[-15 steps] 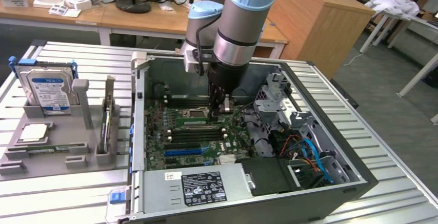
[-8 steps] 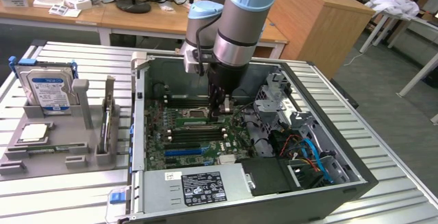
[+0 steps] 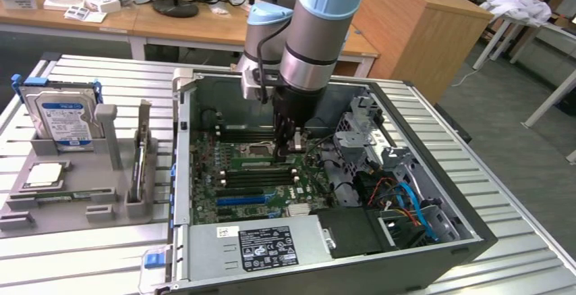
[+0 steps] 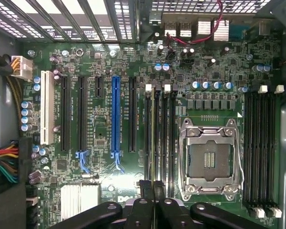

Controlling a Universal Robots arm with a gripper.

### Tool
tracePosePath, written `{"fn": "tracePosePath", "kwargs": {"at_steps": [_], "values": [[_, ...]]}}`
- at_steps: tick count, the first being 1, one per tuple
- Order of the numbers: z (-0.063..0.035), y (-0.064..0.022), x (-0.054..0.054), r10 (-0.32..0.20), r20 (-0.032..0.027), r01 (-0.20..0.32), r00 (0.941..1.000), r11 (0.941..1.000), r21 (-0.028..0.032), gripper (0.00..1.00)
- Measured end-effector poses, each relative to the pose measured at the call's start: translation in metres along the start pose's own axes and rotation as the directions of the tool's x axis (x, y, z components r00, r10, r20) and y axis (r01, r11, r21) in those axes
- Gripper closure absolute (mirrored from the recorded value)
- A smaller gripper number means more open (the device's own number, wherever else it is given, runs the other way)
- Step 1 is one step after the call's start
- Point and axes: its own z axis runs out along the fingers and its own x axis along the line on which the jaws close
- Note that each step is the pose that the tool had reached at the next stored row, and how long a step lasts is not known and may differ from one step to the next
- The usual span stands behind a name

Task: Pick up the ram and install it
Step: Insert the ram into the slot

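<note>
A narrow green ram stick (image 3: 252,163) stands edge-on in one of the black slots beside the empty processor socket (image 4: 209,160); in the wrist view it is a thin greenish line (image 4: 153,133). My gripper (image 3: 293,148) reaches down into the open computer case, just off that stick's end at the exterior view's right. The two black fingers (image 4: 152,187) are pressed together with nothing between them, right over the end of the slot row. Whether they touch the stick I cannot tell. Another green stick with a white label (image 3: 56,195) lies in the grey holder outside the case.
The grey holder (image 3: 108,194) at the exterior view's left also carries a hard drive (image 3: 63,119) and a silver processor chip (image 3: 45,173). Inside the case are a power supply (image 3: 261,244), drive cages and cable bundles (image 3: 405,200). More black slots (image 4: 260,148) flank the socket.
</note>
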Motion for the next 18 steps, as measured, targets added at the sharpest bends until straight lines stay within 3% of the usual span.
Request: {"fn": "tracePosePath", "kwargs": {"at_steps": [18], "values": [[0.0090, 0.0000, 0.0002, 0.000, -0.0001, 0.000, 1.0000, 1.0000, -0.0001, 0.88]]}}
